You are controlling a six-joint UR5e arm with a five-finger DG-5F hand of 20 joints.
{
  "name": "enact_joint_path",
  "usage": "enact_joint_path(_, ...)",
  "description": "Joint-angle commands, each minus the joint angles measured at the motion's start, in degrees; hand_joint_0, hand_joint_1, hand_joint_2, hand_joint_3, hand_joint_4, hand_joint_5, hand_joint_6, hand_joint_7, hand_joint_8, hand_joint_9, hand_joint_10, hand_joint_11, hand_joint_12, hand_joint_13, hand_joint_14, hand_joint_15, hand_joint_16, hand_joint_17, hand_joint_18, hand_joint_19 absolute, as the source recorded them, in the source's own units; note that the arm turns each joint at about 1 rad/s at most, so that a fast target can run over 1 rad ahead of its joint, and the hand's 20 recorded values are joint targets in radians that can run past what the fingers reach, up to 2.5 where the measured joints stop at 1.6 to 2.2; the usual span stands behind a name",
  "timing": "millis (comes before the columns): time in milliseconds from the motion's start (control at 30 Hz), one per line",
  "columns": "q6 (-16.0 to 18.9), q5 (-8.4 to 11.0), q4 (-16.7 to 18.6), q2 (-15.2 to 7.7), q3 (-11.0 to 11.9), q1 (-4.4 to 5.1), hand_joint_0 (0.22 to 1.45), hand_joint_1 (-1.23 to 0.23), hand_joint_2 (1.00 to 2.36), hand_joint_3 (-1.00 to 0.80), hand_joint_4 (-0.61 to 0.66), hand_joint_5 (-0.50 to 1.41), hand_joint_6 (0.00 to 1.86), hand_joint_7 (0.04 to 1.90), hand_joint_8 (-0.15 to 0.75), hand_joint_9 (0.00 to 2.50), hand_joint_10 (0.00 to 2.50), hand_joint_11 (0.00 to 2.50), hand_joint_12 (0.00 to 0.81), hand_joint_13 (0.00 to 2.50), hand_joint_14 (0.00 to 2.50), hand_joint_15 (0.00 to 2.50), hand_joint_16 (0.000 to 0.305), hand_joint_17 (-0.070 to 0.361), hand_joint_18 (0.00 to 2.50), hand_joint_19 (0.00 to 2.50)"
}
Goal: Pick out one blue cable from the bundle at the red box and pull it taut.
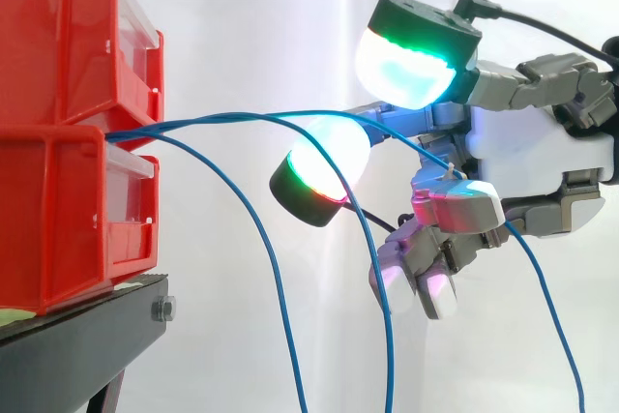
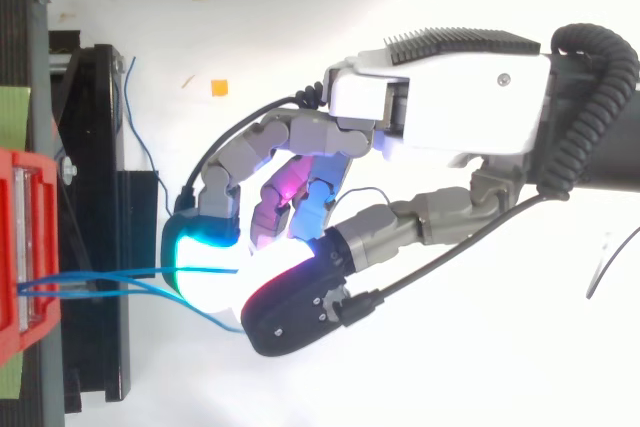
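I see the hand (image 1: 537, 157) curled loosely round one thin blue cable (image 1: 222, 119). The cable runs, slightly arched, from the stacked red plastic bins (image 1: 68, 210) and passes between the hand's glowing pads (image 1: 411, 60).

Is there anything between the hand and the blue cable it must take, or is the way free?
Nothing visible does. One blue cable runs from the red bins straight into the hand and hangs down past it. Two other cables droop below it, near the hand but not between.
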Motion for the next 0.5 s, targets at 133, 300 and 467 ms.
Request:
enact_joint_path(133,-0.1,-0.16,-0.1,0.0,0.0,-0.02,0.64,-0.46,1.01,-0.40,-0.01,-0.10,0.76,0.82,0.261,1.33,0.03,0.97,0.397,0.89,0.02,0.57,0.052,0.118,0.77,0.77)
enact_joint_path(300,-0.1,-0.16,-0.1,0.0,0.0,-0.02,0.63,-0.51,1.02,-0.24,0.04,-0.11,0.79,0.80,0.279,1.34,0.03,1.01,0.415,0.89,0.02,0.57,0.055,0.124,0.78,0.77)
enact_joint_path(467,0.0,-0.16,-0.1,0.0,0.0,0.07,0.62,-0.53,1.02,-0.18,0.08,-0.12,0.84,0.74,0.297,1.30,0.03,1.04,0.428,0.88,0.02,0.56,0.058,0.131,0.78,0.76)
